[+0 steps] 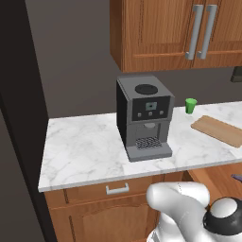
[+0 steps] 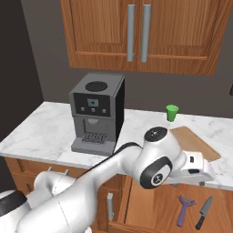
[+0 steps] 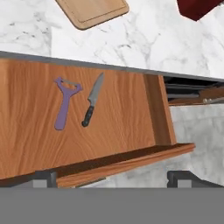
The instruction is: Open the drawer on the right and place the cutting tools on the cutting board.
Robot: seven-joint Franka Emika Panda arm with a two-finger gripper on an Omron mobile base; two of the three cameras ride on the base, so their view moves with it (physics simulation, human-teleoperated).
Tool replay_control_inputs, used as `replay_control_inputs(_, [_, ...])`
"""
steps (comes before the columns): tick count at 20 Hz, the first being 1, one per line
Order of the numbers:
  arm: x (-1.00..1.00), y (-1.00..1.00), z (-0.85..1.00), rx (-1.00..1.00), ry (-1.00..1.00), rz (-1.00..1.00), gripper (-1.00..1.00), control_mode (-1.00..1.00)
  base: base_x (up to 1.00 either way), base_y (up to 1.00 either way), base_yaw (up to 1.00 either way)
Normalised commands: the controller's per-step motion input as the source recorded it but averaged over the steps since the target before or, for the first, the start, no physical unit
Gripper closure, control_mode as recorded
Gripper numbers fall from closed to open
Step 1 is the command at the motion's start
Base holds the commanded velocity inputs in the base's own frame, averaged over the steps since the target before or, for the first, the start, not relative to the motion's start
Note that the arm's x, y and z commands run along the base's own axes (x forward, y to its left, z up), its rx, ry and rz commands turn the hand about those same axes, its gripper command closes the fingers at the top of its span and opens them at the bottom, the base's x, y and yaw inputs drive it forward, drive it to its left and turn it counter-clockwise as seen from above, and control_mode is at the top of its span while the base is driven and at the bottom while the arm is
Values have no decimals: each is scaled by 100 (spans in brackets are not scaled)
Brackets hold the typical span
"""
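Note:
The drawer [image 3: 122,127] stands pulled out under the marble counter, plain wood inside. On its floor lie a purple-handled peeler [image 3: 64,106] and a small black-handled knife [image 3: 92,104], side by side and apart. The right base view shows the same peeler [image 2: 184,209] and knife [image 2: 204,212]. The cutting board [image 2: 196,143] lies flat on the counter above the drawer, also visible as cutting board [image 3: 93,11] and cutting board [image 1: 218,130]. My gripper [image 3: 113,178] hangs open over the drawer's front edge with nothing between its fingertips [image 3: 45,176].
A grey coffee machine [image 1: 143,117] stands mid-counter with a small green cup [image 1: 190,105] to its right, behind the board. Wall cabinets with long grey handles [image 2: 137,32] hang above. A dark red object [image 3: 196,7] sits on the counter past the board.

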Motion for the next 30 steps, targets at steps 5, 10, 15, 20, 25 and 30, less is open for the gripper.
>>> replay_control_inputs(5, [12,1,-6,7,44,-1,-100,-100,0,0,0])
replay_control_inputs(10, [0,0,-28,28,29,-5,-100,-100,0,0,0])
replay_control_inputs(15, [-2,6,-34,34,15,-2,-100,-100,0,0,0])
replay_control_inputs(20, [-9,22,-45,27,1,-4,-100,-100,0,0,0])
replay_control_inputs(25, [-1,24,-62,13,-1,-7,-100,-100,0,0,0])
replay_control_inputs(30, [-9,30,-55,1,-13,-9,-100,-100,0,0,0])
